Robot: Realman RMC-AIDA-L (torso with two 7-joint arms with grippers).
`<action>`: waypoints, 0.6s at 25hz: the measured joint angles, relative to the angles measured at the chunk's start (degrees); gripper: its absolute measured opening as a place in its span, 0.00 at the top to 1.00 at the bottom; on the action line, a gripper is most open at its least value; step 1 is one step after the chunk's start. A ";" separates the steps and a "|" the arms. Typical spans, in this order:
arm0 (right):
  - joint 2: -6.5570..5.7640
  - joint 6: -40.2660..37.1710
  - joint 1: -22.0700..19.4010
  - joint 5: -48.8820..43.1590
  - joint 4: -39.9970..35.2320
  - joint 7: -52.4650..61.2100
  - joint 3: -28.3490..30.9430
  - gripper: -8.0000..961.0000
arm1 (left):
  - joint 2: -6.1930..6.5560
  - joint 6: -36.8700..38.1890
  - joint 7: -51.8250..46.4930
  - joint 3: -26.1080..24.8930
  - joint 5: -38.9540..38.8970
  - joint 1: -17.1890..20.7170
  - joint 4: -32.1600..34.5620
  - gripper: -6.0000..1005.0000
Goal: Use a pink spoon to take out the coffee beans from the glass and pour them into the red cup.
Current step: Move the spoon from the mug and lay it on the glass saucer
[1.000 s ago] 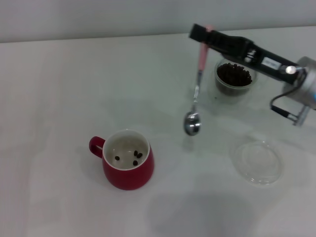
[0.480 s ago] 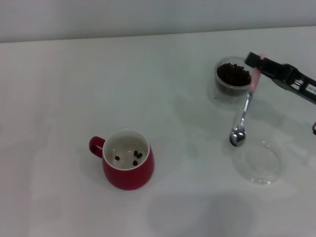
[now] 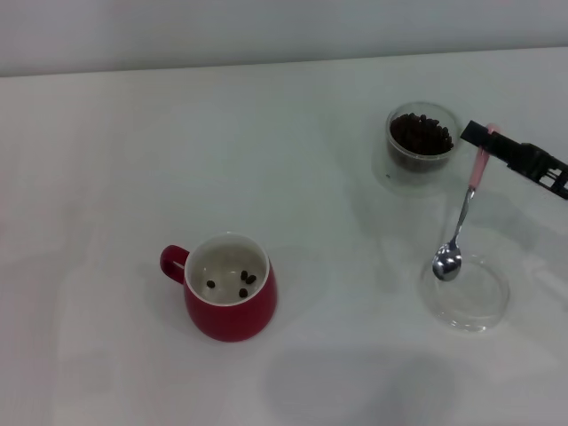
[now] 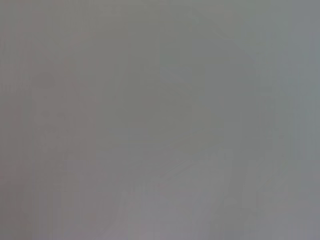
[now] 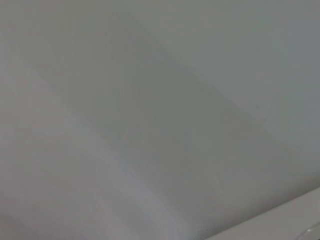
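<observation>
A few beans point(image 3: 240, 284) lie in the red cup point(image 3: 230, 302) mid-desk; the glass point(image 3: 420, 146) by the right edge remains nearly full. The right tool point(image 3: 485, 138) pinches the spoon point(image 3: 461, 226), hanging empty over a clear dish point(image 3: 484, 315).

Open white table point(image 3: 177, 142): wide bare run between cup point(image 3: 230, 287) and glass point(image 3: 420, 146), and all along the cup's left and far sides. Obstacles: cup, standing alone, 4 beans inside; glass well to the cup's right and farther back, full of beans point(image 3: 421, 132); clear dish point(image 3: 465, 292) nearer than the glass. Right gripper point(image 3: 484, 139) just right of the glass, spoon point(image 3: 461, 226) hanging over the dish's rim.
</observation>
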 joint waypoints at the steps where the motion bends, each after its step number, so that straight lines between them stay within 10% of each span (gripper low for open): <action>1: 0.02 0.64 0.10 -0.11 0.01 -0.34 -0.05 0.76 | 0.00 0.00 0.00 0.00 0.00 -0.04 0.00 0.12; 15: 0.17 5.92 -0.01 -0.79 0.08 -6.74 -0.43 0.76 | 0.06 0.00 0.01 0.00 -0.76 -0.25 0.00 0.12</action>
